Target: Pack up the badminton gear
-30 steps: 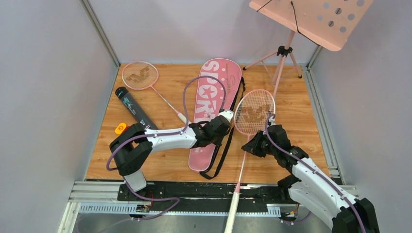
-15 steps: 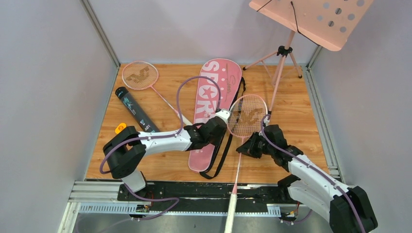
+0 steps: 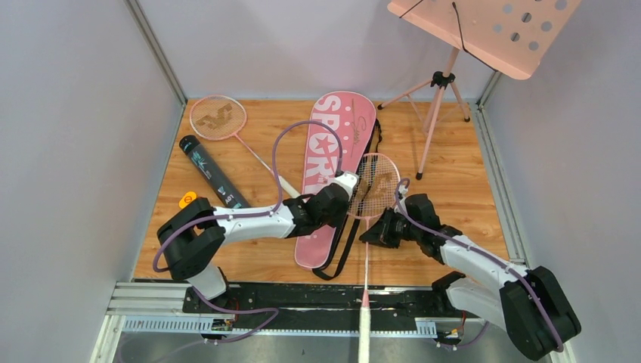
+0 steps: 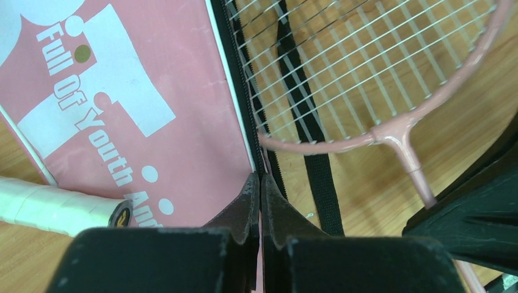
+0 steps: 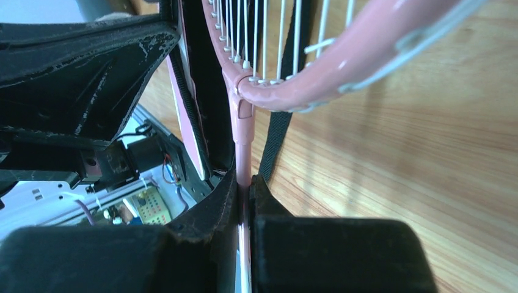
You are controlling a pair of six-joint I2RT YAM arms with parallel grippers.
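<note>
L gripper [image 4: 261, 183] has its fingers pressed together right on the zip edge of the racket bag [image 3: 332, 144], apparently pinching that edge. From the R wrist view the flap looks lifted a bit. R gripper [image 5: 244, 183] pinches the shaft of one pink racket [image 3: 376, 185] just below the throat. The head sits just right of the bag's mid section, over the black strap [image 4: 317, 177], and the handle pokes out past the near table edge.

Likely trouble from here:
- Head rim snags on zip teeth or strap instead of sliding under the flap, bc the opening looks narrow and the strap runs right across the way in.
- Shaft twists or slides in R's pinch, since it's thin and smooth w/ a long handle hanging out behind.
- L's hold on thin fabric slips, so the flap drops shut.
- Wrists bump, as the two grippers are v. near each other.

2nd racket [image 3: 219, 119] is far left, its handle end touching the bag's left side. Black tube [image 3: 210, 172] lies left, apart from the bag.
</note>
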